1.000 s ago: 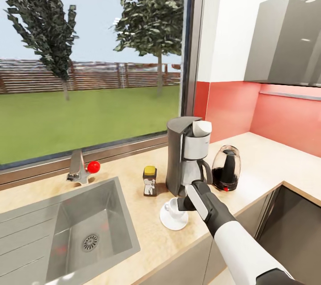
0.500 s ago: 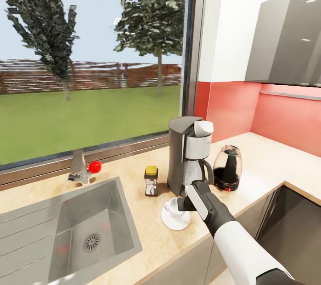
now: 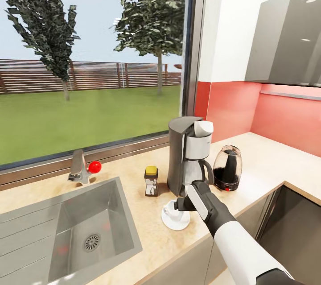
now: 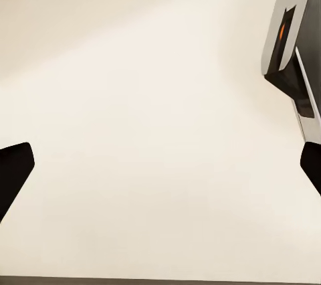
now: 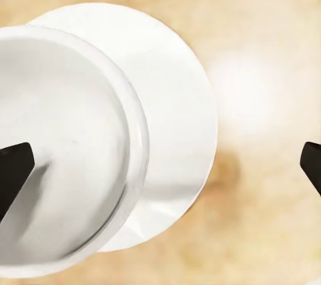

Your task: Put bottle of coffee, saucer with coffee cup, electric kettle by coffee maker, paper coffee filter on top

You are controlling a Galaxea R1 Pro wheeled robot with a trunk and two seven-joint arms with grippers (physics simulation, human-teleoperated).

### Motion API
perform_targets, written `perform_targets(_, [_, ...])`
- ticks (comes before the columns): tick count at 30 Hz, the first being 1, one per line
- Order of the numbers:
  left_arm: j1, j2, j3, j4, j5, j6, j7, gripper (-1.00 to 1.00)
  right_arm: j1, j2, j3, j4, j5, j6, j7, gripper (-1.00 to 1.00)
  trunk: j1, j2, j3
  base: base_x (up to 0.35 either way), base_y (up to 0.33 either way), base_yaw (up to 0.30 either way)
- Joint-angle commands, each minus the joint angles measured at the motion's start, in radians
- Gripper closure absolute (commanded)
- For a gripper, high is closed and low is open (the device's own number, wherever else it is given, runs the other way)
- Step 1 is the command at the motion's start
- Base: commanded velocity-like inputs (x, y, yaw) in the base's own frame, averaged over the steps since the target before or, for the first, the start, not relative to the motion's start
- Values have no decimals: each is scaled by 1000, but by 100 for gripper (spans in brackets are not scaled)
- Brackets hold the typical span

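While the right gripper [image 3: 178, 207] hangs directly above the coffee cup [image 3: 171, 208], its fingers are spread wide, one dark fingertip [image 5: 15, 171] over the cup's bowl and the other out past the saucer [image 3: 174, 220], gripping nothing. The cup sits on the saucer, off-centre, on the table [image 3: 147, 227] beneath the gripper. Just beyond the gripper stands the coffee maker [image 3: 187, 160] with a white paper filter [image 3: 203, 128] on top; the bottle of coffee [image 3: 151, 181] and the electric kettle [image 3: 227, 168] flank it. The left gripper [image 4: 160, 164] is likewise released, over a pale surface.
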Motion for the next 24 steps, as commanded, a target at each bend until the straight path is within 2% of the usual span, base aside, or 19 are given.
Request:
perform_targets(1, [1,0,7,-1,-3,-2,1,-100,0,0,3,0,-10,2,-10,-100,0,0,0,0,0,0])
perform_targets(12, [1,0,7,-1,-3,-2,1,-100,0,2,2,-17,-10,2,-11,-100,0,0,0,0,0,0])
perform_targets(20, [1,0,4,-1,-4,-2,1,-100,0,3,0,-213,-10,4,-15,-100,0,0,0,0,0,0])
perform_targets(24, [1,0,5,-2,-4,-2,1,-100,0,3,0,-251,-10,5,-16,-100,0,0,0,0,0,0])
